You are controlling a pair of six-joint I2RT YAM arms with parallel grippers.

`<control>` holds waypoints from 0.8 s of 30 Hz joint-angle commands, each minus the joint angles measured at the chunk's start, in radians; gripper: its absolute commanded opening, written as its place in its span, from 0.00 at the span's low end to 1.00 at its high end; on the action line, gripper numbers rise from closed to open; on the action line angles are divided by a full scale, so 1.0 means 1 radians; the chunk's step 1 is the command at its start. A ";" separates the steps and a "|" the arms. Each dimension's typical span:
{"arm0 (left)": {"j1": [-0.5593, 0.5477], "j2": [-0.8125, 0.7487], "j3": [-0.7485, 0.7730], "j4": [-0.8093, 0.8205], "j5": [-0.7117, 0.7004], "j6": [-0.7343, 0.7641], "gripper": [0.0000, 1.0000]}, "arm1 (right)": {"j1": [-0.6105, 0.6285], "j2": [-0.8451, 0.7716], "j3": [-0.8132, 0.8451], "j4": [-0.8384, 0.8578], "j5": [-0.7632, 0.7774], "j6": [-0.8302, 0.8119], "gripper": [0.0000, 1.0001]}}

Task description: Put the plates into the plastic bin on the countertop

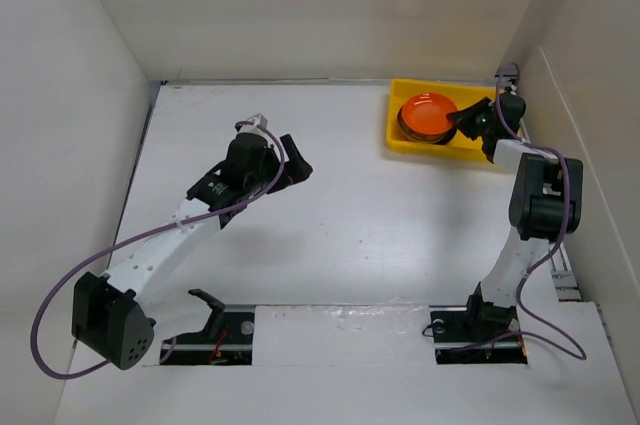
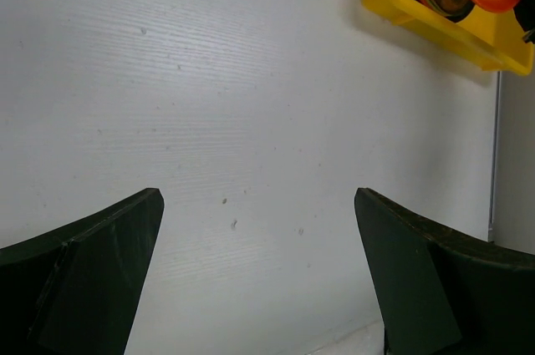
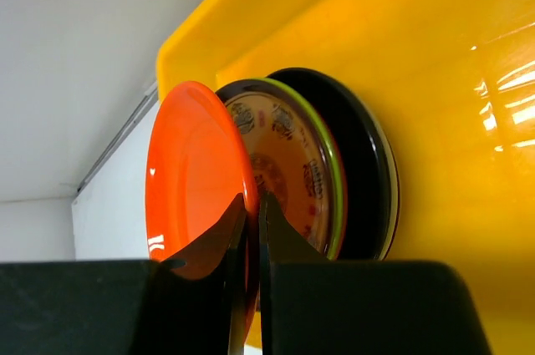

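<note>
Plates point(image 3: 288, 163) sit stacked in the yellow plastic bin point(image 1: 393, 135) at the far right corner of the countertop point(image 1: 380, 215), where the right gripper point(image 3: 253, 213) pinches the rim of the tilted orange plate point(image 3: 188, 171), while the left gripper point(image 1: 297, 160) hangs spread wide and empty left of centre.

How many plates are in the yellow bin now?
4, stacked in the bin: orange plate on top, pinched by the right gripper, then patterned plate, lime green plate, black plate. Others may be hidden underneath.
</note>
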 commanded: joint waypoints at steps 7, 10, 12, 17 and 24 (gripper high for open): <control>-0.002 -0.009 -0.004 -0.003 0.013 0.039 1.00 | -0.007 0.006 0.141 -0.035 -0.012 -0.025 0.64; -0.002 -0.020 -0.004 -0.003 0.013 0.039 1.00 | 0.002 -0.018 0.141 -0.057 0.001 -0.036 0.80; -0.002 -0.033 -0.004 -0.003 0.023 0.039 1.00 | 0.002 -0.052 0.117 -0.069 0.029 -0.036 1.00; -0.002 -0.067 0.036 -0.081 -0.014 0.039 1.00 | 0.034 -0.168 0.123 -0.238 0.176 -0.065 1.00; -0.002 -0.115 0.125 -0.250 -0.193 0.058 1.00 | 0.156 -0.395 0.089 -0.413 0.363 -0.151 1.00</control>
